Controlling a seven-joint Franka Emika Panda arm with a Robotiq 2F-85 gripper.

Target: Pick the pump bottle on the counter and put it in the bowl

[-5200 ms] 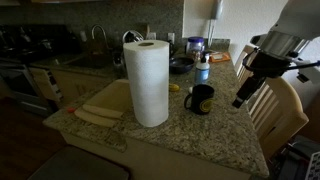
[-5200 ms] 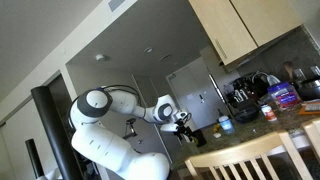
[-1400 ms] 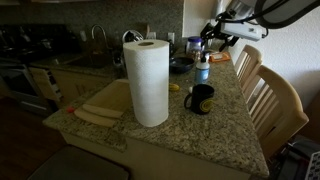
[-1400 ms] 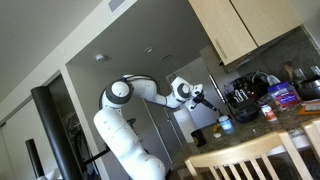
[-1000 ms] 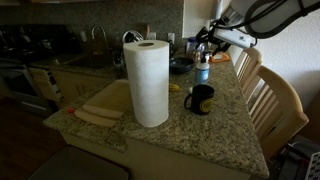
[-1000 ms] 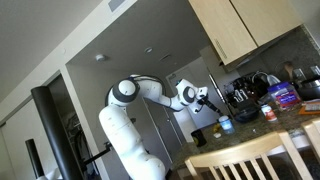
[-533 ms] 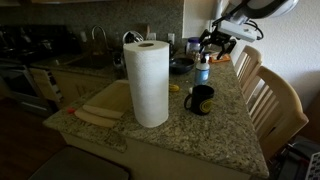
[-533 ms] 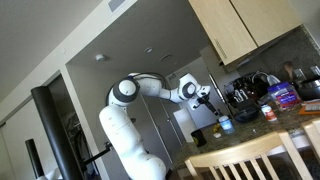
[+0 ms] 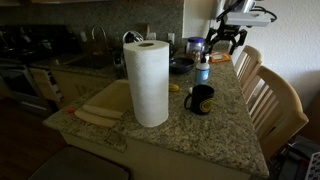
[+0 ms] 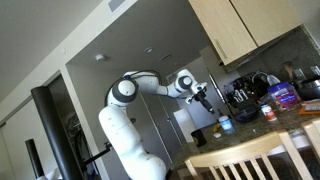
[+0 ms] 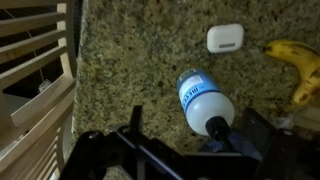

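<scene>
The pump bottle, blue below with a white top, stands upright on the granite counter behind the black mug. In the wrist view it shows from above, between my two dark fingers. My gripper is open and empty, and hangs above the bottle, slightly behind it. It also shows in an exterior view, above the bottle. The dark bowl sits just left of the bottle, partly hidden by the paper towel roll.
A tall paper towel roll and a black mug stand in front. A bluish jar is behind the bowl. A banana and a small white case lie near the bottle. Wooden chairs line the counter's edge.
The arm has swung from the front right of the counter to above the pump bottle. Over the last half second the gripper shifted slightly back and up. The bottle has not moved.
</scene>
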